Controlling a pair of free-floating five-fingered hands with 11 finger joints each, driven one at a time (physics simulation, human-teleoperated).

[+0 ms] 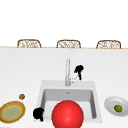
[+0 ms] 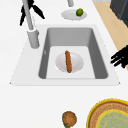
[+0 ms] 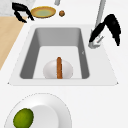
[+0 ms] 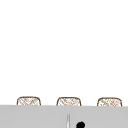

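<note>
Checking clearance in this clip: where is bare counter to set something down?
Bare: the white counter behind the sink basin, left of the faucet. Crowded: faucet, under the right hand; front left, with left hand, yellow-rimmed woven plate and small brown ball.

White counter (image 1: 20, 67) spreads wide before me, runs back to thin wood edge. Beyond it, three woven chair backs (image 1: 29, 43) in row, evenly spaced. Behind them plain white backdrop. Light wood floor (image 2: 110, 27) along counter's near side. Flat even light, hardly any shadow.
</note>
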